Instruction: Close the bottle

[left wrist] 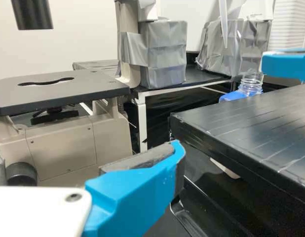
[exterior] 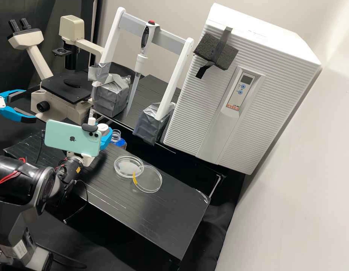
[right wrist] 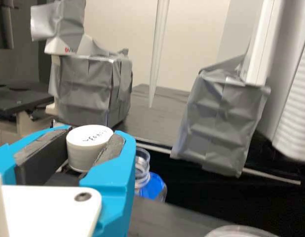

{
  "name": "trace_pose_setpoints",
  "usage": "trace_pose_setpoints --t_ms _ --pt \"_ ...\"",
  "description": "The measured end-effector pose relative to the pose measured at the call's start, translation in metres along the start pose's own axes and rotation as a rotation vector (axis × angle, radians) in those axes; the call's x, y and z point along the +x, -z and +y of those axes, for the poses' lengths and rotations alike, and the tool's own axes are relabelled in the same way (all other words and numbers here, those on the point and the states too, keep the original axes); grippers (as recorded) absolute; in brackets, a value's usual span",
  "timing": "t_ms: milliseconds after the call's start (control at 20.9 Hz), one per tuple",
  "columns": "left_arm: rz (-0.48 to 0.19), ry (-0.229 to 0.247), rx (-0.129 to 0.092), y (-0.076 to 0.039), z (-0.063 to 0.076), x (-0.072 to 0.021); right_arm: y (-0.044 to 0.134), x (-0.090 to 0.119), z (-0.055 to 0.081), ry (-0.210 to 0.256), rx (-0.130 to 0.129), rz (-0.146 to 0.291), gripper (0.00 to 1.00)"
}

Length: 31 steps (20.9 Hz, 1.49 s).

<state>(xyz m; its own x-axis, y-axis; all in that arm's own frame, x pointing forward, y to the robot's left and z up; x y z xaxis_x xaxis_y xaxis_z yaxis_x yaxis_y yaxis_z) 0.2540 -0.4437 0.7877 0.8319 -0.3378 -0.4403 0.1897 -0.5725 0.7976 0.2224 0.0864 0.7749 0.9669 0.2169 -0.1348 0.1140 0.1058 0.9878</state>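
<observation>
High: my left fingers (exterior: 17, 113) wide, empty, off the tabletop's (exterior: 152, 210) left edge; bottle (exterior: 118, 136) at its far edge. Left wrist: bottle neck uncapped. Right wrist: my right fingers (right wrist: 113, 163) grip the cap (right wrist: 89, 140), just beside the neck. I'd centre the cap over the neck, keep it level, then twist.

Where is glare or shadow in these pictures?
High view: pale sheen streaks on the black bench; the white cabinet shadows the wall. Left wrist view: the bench reflects light in bands. Right wrist view: the white cap in the right gripper is evenly lit.
</observation>
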Motion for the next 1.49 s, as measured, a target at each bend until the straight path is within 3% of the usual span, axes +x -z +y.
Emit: trace_pose_setpoints --t_ms 192,335,719,1102,1198,1438,1486 --pt "0.0 0.0 0.0 0.0 0.0 0.0 0.002 0.01 0.002 -0.026 -0.013 0.001 0.0" --pt "-0.005 0.003 0.002 0.0 0.0 0.0 -0.002 0.015 0.003 -0.041 -0.026 -0.026 0.0" --pt "-0.005 0.003 0.002 0.0 0.0 0.0 -0.013 0.027 0.004 -0.057 -0.021 -0.082 0.0" --pt "-0.005 0.003 0.002 0.0 0.0 0.0 -0.018 0.036 0.009 -0.075 -0.023 -0.101 0.0" --pt "-0.005 0.003 0.002 0.0 0.0 0.0 -0.019 0.038 0.009 -0.075 -0.015 -0.107 0.0" --pt "-0.005 0.003 0.002 0.0 0.0 0.0 -0.019 0.038 0.006 -0.04 0.046 -0.097 0.0" --pt "-0.005 0.003 0.002 0.0 0.0 0.0 -0.019 0.039 0.006 -0.03 0.047 -0.09 0.0"
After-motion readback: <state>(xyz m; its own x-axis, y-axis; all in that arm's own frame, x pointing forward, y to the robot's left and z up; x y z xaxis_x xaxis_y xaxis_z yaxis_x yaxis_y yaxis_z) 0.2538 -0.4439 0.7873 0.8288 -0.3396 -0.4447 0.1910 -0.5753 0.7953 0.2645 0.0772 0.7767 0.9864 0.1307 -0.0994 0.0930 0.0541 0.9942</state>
